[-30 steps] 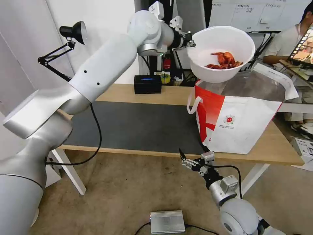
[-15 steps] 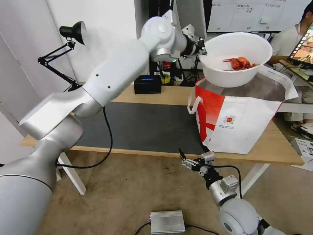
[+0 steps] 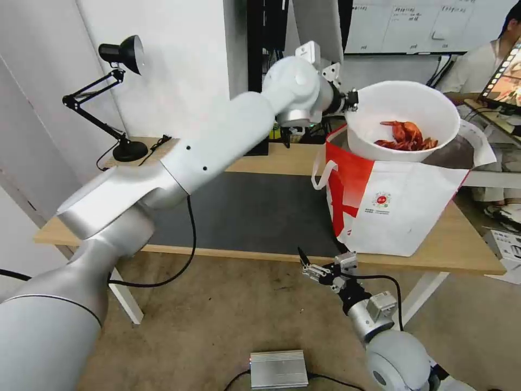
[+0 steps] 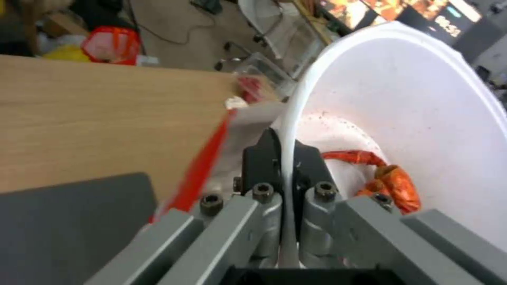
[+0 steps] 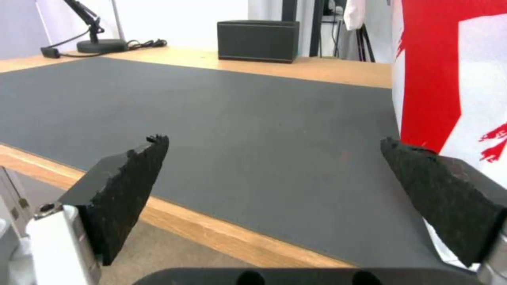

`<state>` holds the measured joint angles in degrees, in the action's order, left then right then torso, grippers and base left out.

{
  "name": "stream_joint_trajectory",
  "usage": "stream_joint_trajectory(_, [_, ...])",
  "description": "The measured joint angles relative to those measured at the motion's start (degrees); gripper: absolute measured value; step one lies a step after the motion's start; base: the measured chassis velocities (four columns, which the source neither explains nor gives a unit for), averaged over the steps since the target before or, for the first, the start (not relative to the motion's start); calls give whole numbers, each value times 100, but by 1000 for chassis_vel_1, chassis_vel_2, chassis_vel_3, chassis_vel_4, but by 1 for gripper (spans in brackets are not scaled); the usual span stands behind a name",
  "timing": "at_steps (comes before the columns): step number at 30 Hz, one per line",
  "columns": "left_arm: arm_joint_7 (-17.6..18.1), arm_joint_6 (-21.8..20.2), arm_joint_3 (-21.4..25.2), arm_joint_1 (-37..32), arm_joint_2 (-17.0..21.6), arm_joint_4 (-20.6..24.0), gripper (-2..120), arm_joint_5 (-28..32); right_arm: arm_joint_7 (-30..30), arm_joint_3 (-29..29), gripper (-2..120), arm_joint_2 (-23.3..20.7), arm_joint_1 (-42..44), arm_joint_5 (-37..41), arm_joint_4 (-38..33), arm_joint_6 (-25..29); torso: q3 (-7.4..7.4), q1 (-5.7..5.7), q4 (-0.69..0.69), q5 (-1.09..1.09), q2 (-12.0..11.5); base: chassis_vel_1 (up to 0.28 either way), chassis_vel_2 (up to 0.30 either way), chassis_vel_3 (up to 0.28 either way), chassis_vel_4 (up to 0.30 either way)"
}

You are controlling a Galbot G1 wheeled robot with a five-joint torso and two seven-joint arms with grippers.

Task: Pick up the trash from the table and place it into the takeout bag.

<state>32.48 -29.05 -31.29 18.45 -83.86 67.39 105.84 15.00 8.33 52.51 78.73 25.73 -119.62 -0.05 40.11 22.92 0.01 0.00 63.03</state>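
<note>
The left gripper [image 4: 283,158] pinches the rim of the white bowl [image 3: 404,108], 1 finger inside and 1 outside, and holds it in the mouth of the takeout bag [image 3: 391,206], its underside already below the bag's top edge. Red crayfish shells [image 3: 407,137] lie in its bottom. This looks like the placing step. The next move calls for lowering the bowl level so nothing spills, then letting go. The right gripper [image 5: 275,174] waits with fingers spread wide at the table's [image 3: 282,160] near edge, empty.
</note>
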Motion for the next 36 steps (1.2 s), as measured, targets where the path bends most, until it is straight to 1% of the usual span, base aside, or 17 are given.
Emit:
stream_joint_trajectory(4, [125, 92, -6, -24, -33, -88, 0, -129, 0, 0, 100, 0, 0, 0, 0, 0, 0, 0, 0, 0, 0, 0, 0, 0, 0])
stream_joint_trajectory(6, [259, 200, -10, -22, -88, -168, 0, -244, 0, 0, 100, 0, 0, 0, 0, 0, 0, 0, 0, 0, 0, 0, 0, 0, 0])
stream_joint_trajectory(9, [314, 263, -10, -17, -135, -210, 0, -309, 0, 0, 100, 0, 0, 0, 0, 0, 0, 0, 0, 0, 0, 0, 0, 0, 0])
stream_joint_trajectory(10, [342, 338, -21, -21, -169, -220, 0, -422, 0, 0, 100, -1, 0, 0, 0, 0, 0, 0, -1, 0, 0, 0, 0, 0, 0])
stream_joint_trajectory(14, [343, 405, -54, -50, -169, -190, 0, -517, 0, 0, 100, 0, 0, 0, 0, 0, 0, 0, -1, 0, 0, 0, 0, 0, 0])
stream_joint_trajectory(16, [324, 510, -148, -112, -145, -109, 0, -706, 0, 0, 100, 0, 0, 0, 0, 0, 0, 0, -1, 0, 0, 0, 0, 0, 0])
stream_joint_trajectory(18, [293, 550, -197, -128, -126, -81, 0, -769, 0, 0, 100, 0, 0, 0, 0, 0, 0, 0, -1, 0, 0, 0, 0, 0, 0])
stream_joint_trajectory(20, [160, 647, -326, -168, -54, 41, 0, -924, 0, 0, 100, 0, 0, 0, 0, 0, 0, 0, 0, 0, 0, 0, 0, 0, 0])
stream_joint_trajectory(26, [65, 744, -462, -185, 48, 257, 0, -1020, 0, 0, 100, 0, 0, 0, 0, 0, 0, 0, -1, 0, 0, 0, 0, 0, 0])
stream_joint_trajectory(32, [23, 765, -495, -186, 170, 448, 0, -1030, 0, 0, 100, 0, 0, 0, 0, 0, 0, 0, -1, 0, 0, 0, 0, 0, 0])
stream_joint_trajectory(33, [18, 765, -498, -186, 203, 484, 1, -1027, 0, 0, 100, 0, 0, 0, 0, 0, 0, 0, -1, 0, 0, 0, 0, 0, 0])
stream_joint_trajectory(35, [16, 765, -500, -184, 249, 537, 9, -1008, 0, 0, 100, 0, 0, 0, 0, 0, 0, 0, 0, -1, 0, 0, 0, 0, 0])
stream_joint_trajectory(36, [16, 765, -500, -184, 249, 537, 9, -1008, 0, 0, 100, 0, 0, 0, 0, 0, 0, 0, 0, -1, 0, 0, 0, 0, 0])
